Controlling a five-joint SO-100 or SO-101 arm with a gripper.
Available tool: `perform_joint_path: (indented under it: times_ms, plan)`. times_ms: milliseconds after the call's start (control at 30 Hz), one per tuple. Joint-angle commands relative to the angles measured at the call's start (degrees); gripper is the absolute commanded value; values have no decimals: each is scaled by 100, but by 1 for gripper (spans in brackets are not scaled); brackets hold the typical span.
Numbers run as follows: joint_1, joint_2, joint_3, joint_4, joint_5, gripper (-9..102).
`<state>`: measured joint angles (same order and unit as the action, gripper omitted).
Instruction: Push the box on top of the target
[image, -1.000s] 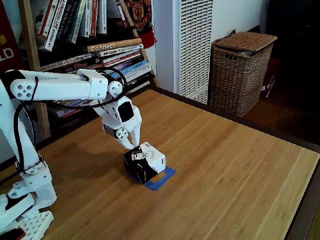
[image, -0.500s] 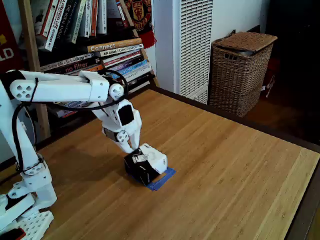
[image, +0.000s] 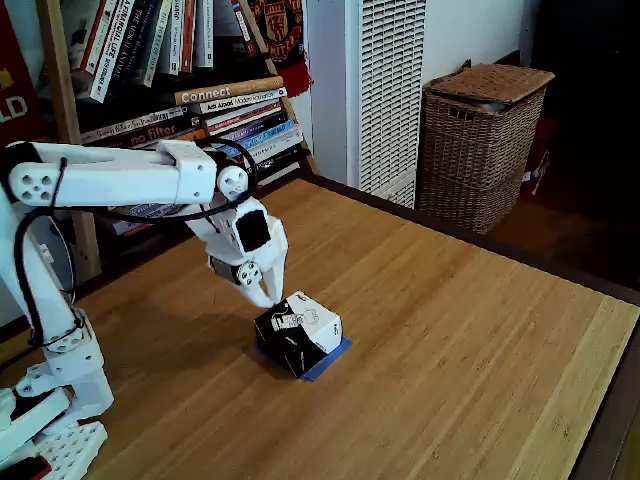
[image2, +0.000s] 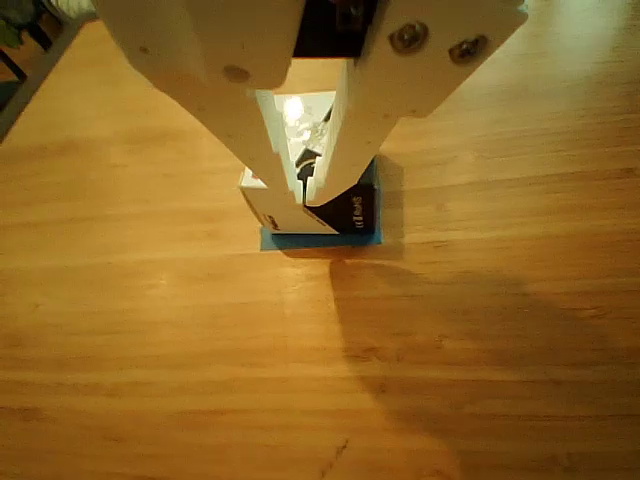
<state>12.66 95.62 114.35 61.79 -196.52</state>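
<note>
The box (image: 300, 334), black-sided with a white printed top, sits on the wooden table and covers most of the target (image: 334, 354). Only thin blue tape strips of the target show along the box's lower edges in the fixed view. My gripper (image: 272, 298) is shut, with its tip against the box's upper-left edge and nothing held. In the other view the white fingers (image2: 262, 150) come down from the top and the gripper (image2: 303, 192) meets the box (image2: 345, 210). Blue strips of the target (image2: 320, 238) show along the box's near and right sides.
A wicker basket (image: 482, 140) stands beyond the table's far edge, beside a white slatted unit (image: 388, 90). A bookshelf (image: 170, 80) rises behind the arm. The arm's base (image: 45, 410) occupies the lower left. Bare wood stretches right of the box toward the table's dark edge (image: 610, 440).
The gripper has moved slightly across the table, sliding the box a little right over the blue tape. Less of the tape shows now than a second ago.
</note>
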Motion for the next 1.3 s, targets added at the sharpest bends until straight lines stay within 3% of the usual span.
perform_joint_path:
  times_ms: [0, 300, 433, 633, 933, 1267]
  plan:
    - [0, 325, 26, 26, -9, 0]
    - [-105, 554, 431, 114, 176, 0]
    - [-334, 967, 791, 35, 817, 0]
    - [-624, 1714, 1063, -554, 3041, 0]
    - [-686, 3437, 1696, -1020, 8367, 0]
    - [-167, 6917, 3270, -404, 10195, 0]
